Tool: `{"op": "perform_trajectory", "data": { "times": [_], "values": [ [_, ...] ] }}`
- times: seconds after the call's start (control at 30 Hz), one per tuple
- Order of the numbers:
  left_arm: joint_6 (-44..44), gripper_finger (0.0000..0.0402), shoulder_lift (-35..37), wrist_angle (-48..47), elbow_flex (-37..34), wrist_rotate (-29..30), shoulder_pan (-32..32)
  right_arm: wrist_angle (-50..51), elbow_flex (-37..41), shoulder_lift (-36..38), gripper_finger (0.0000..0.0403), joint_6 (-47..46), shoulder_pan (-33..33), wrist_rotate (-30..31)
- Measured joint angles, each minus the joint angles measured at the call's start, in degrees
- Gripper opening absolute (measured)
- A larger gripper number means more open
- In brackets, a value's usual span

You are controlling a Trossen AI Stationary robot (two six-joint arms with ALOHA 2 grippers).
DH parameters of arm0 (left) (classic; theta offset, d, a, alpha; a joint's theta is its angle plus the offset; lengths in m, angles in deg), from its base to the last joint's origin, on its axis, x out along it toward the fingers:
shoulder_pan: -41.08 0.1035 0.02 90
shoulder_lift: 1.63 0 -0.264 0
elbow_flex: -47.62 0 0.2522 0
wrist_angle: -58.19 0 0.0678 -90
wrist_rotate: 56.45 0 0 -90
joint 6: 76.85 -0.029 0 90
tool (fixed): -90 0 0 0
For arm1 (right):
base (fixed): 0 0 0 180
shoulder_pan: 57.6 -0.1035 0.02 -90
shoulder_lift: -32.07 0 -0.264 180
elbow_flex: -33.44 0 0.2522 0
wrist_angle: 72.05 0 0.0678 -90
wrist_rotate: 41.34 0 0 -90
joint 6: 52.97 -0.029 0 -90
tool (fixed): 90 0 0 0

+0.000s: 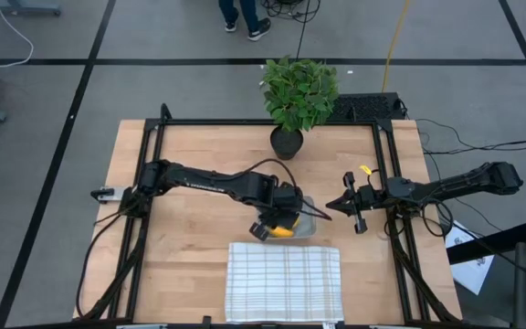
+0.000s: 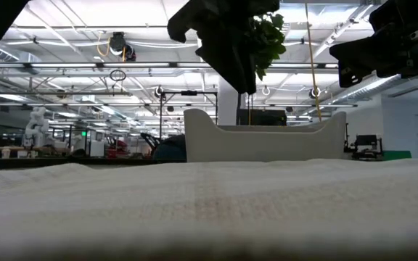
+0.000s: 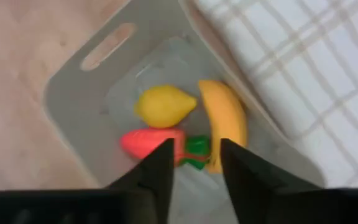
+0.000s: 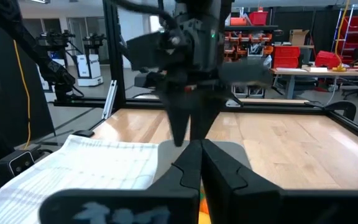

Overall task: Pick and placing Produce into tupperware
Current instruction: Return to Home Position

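So, which way does the produce (image 3: 166,107) lie from the left pincer (image 3: 196,149)?
Directly beneath its parted, empty fingers: banana (image 3: 225,118), lemon (image 3: 160,104) and carrot (image 3: 148,142) inside the tupperware (image 3: 73,99), frame centre; the right pincer (image 4: 201,149), closed, waits centre-right.

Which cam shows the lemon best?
Left wrist view: the lemon lies unobstructed in the tupperware. High view shows only a yellow bit by the left tool. Right wrist view shows only a bit of it at the bottom edge. Low view doesn't show it.
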Motion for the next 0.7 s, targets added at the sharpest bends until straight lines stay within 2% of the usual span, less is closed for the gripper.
{"op": "perform_trajectory", "data": {
  "times": [0.17,0.23,0.53,0.7],
  "values": [
    [1.3,0.0032,1.8,-0.99,0.77,1.04,1.24,-0.02,-0.02,0.0,0.0,0.0,0.02,0.0],
    [2.23,0.0009,2.75,-0.91,0.77,0.7,1.79,0.0,-0.01,0.0,0.0,0.0,0.0,0.0],
    [3.13,0.0003,11.73,-2.22,0.79,0.69,1.53,-0.02,0.0,0.0,0.0,0.0,0.0,0.0],
    [5.87,0.0002,19.12,-3.82,-2.27,3.95,1.57,0.06,-0.01,0.04,0.0,0.0,0.0,0.0]
  ]
}}
